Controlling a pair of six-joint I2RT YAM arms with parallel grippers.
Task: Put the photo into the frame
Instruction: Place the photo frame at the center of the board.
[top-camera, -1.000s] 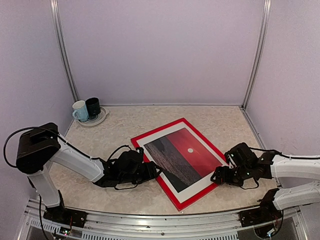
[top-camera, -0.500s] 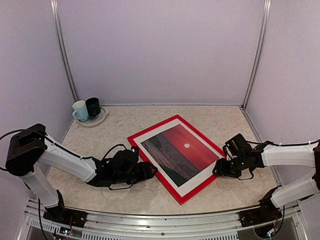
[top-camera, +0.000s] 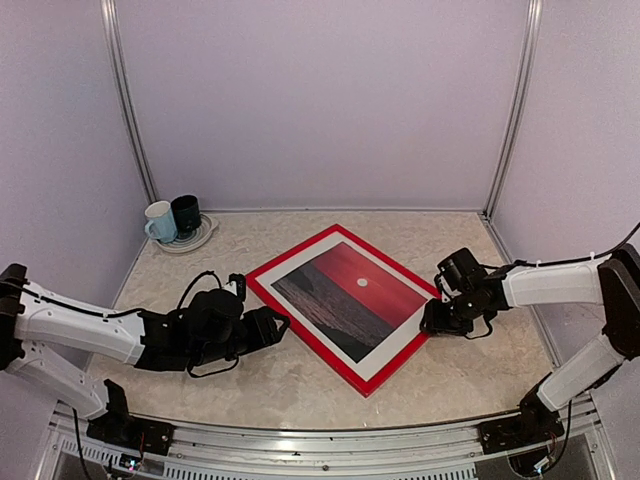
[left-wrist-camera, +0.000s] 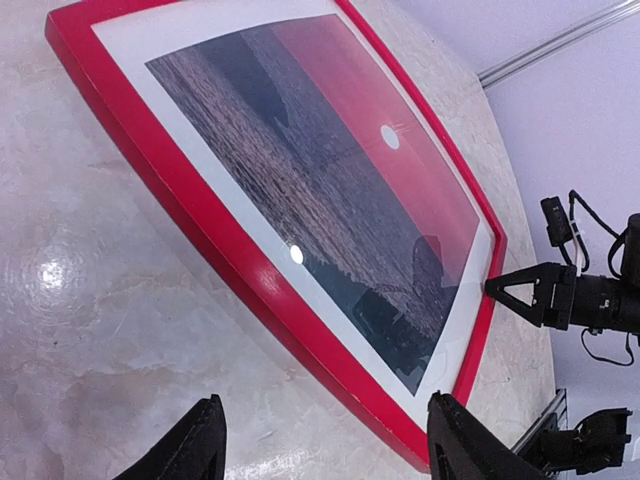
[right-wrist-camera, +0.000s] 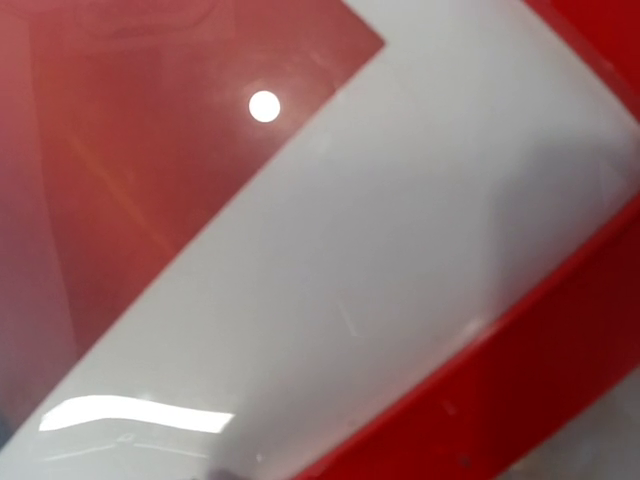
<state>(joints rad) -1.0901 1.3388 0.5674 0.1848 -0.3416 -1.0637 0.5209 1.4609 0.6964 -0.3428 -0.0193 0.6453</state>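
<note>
Centrally, a red frame (top-camera: 306, 337) lies flat on a marbled table (top-camera: 240, 385), turned diagonally. The photo (top-camera: 345, 300), a red sunset with a small white sun above dark sea and a white margin, sits inside the frame, face up. The left gripper (top-camera: 272, 325) hovers low just beside the frame's lower-left edge, its jaws spread wide with nothing between them. The right gripper (top-camera: 430, 322) meets the frame's right edge; whether it is gripping cannot be told. Two mugs (top-camera: 172, 218) stand on a plate (top-camera: 200, 238) well beyond the frame's left corner.
</note>
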